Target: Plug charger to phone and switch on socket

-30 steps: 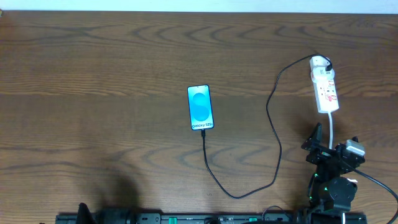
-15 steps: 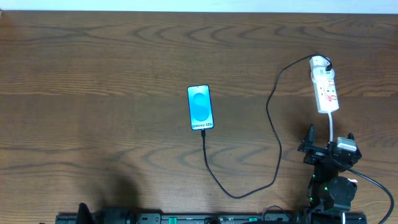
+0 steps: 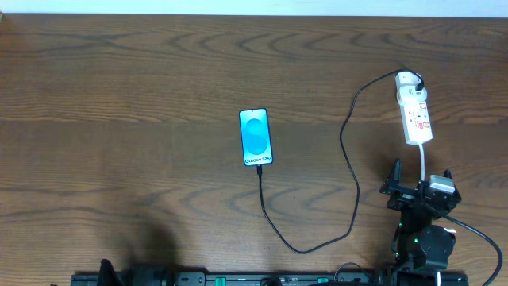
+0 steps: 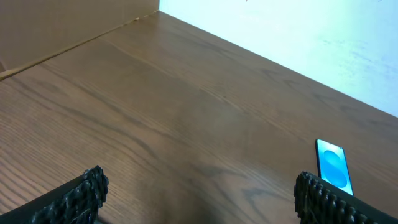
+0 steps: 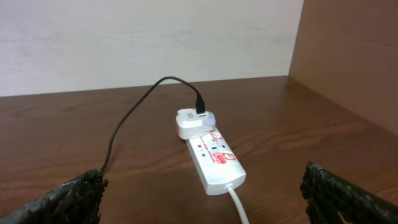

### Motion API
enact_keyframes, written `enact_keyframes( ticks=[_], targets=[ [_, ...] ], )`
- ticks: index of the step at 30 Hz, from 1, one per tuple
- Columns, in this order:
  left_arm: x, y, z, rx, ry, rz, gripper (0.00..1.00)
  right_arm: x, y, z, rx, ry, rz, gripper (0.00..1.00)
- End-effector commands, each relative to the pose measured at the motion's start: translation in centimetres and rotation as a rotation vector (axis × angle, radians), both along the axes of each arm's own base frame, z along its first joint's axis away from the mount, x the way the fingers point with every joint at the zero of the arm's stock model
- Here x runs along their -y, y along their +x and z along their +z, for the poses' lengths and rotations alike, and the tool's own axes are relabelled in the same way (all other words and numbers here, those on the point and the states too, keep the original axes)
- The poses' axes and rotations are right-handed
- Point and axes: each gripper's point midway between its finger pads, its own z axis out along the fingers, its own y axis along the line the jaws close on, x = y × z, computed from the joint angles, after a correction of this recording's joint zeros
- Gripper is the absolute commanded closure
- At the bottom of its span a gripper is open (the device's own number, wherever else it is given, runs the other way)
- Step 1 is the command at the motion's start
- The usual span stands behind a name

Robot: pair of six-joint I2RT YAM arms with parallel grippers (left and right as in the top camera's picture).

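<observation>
From overhead, the phone point(image 3: 255, 137) lies face up in the middle of the counter point(image 3: 119, 95), screen lit. The charger point(image 3: 349, 159) runs from the phone's near edge, loops toward the near side, then climbs right to the socket point(image 3: 414, 115) at the far right. Its tip meets the phone, but whether it is fully seated cannot be told from here. The right arm point(image 3: 425, 238) sits at the near right, with the right jaws spread wide just near of the socket, over its white cord point(image 3: 425, 163). Only a tip of the left jaws shows in this view, at the bottom edge left of centre.

In the left wrist view, the left jaws stand wide apart and hold nothing. Bare counter lies between them, and the phone point(image 4: 333, 167) is well off to the far right.

In the right wrist view, the right jaws are likewise wide apart and empty, with the socket point(image 5: 214, 158) lying ahead between them. The white plug head point(image 5: 191, 121) sits at the socket's far end with the charger point(image 5: 134, 118) leading out of it to the left. The switch positions are too small to read.

The switch step looks like what is left, and several things could go wrong with it:
- The socket is light and unheld, so a press that lands off-centre could skid or twist it.
- That movement would drag the charger and might pull its tip from the phone.
- Jaws this wide could also catch the plug head or the white cord on the way in.
</observation>
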Motion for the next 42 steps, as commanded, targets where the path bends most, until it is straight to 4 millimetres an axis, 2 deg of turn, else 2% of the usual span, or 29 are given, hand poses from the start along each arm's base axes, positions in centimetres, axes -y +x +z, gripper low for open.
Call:
enact_keyframes(
  ticks=[1,11,14,17,24,28,32,37,41,42],
  targets=[
    [-0.1,-0.3,0.3,0.018,0.000,0.011,0.02,0.0,0.0,0.0,-0.004,-0.017,0.006,0.01],
    [0.3,0.1,0.3,0.024,-0.014,-0.019,0.02,0.0,0.0,0.0,-0.004,-0.017,0.006,0.01],
    [0.3,1.5,0.8,0.054,-0.005,-0.004,0.02,0.0,0.0,0.0,-0.004,-0.017,0.006,0.01],
    [0.4,3.9,0.5,0.057,0.038,-0.008,0.02,0.0,0.0,0.0,-0.004,-0.017,0.006,0.01],
    [0.9,11.3,-4.4,0.004,0.120,-0.050,0.02,0.0,0.0,0.0,-0.004,-0.017,0.005,0.01],
    [2.3,15.5,-7.9,0.017,0.129,-0.136,0.02,0.0,0.0,0.0,-0.004,-0.017,0.006,0.01],
    [3.2,17.9,-10.7,0.034,0.112,-0.182,0.02,0.0,0.0,0.0,-0.004,-0.017,0.006,0.01],
    [3.8,19.4,-13.6,0.040,0.079,-0.229,0.02,0.0,0.0,0.0,-0.004,-0.017,0.005,0.01],
    [3.7,20.2,-15.0,0.054,0.074,-0.230,0.02,0.0,0.0,0.0,-0.004,-0.017,0.006,0.01],
    [3.7,20.4,-14.7,0.072,0.098,-0.236,0.02,0.0,0.0,0.0,-0.004,-0.017,0.005,0.01]
  ],
)
